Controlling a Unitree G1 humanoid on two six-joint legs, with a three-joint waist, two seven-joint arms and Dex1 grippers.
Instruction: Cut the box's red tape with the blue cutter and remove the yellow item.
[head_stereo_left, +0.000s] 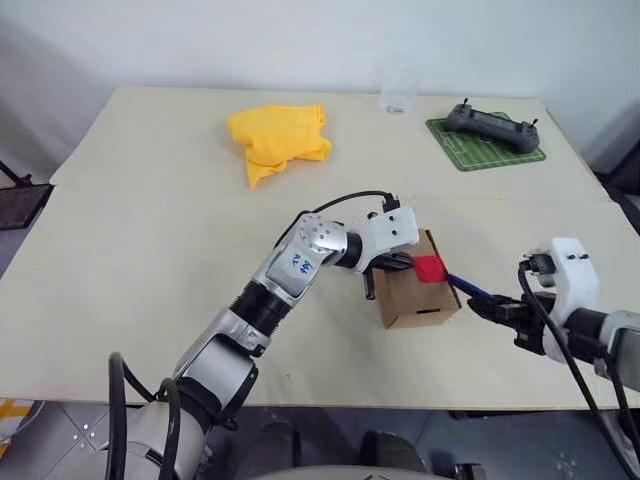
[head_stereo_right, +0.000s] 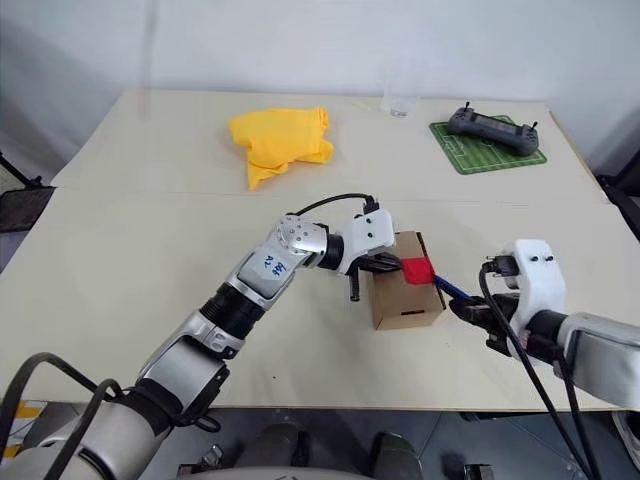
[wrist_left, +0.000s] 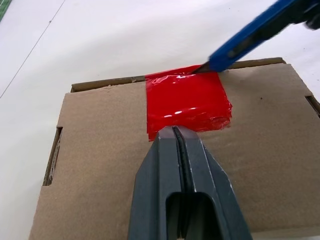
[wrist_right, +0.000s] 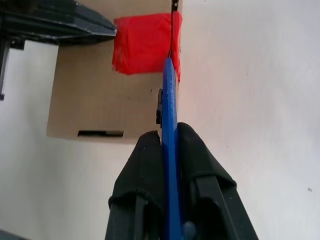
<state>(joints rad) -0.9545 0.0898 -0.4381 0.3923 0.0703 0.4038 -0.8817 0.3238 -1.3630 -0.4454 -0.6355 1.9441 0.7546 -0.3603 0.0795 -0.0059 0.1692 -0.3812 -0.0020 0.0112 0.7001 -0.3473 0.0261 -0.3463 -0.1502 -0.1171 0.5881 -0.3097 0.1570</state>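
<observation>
The left gripper (wrist_left: 176, 131) is pressing down on top of the box (head_stereo_left: 415, 295), its fingers (wrist_left: 160, 170) fully closed on nothing and their tips resting at the near edge of the red tape (wrist_left: 187, 100). The right gripper (wrist_right: 170, 145) is clamping the blue cutter (wrist_right: 169, 125) between its fingers, the blade end reaching ahead of it to the tape's far edge, at the seam where the tape is folding over the box's side. The box is sitting on the desk (head_stereo_left: 150, 230) between the two grippers. Well beyond the left gripper, a yellow cloth (head_stereo_left: 277, 140) is lying crumpled.
</observation>
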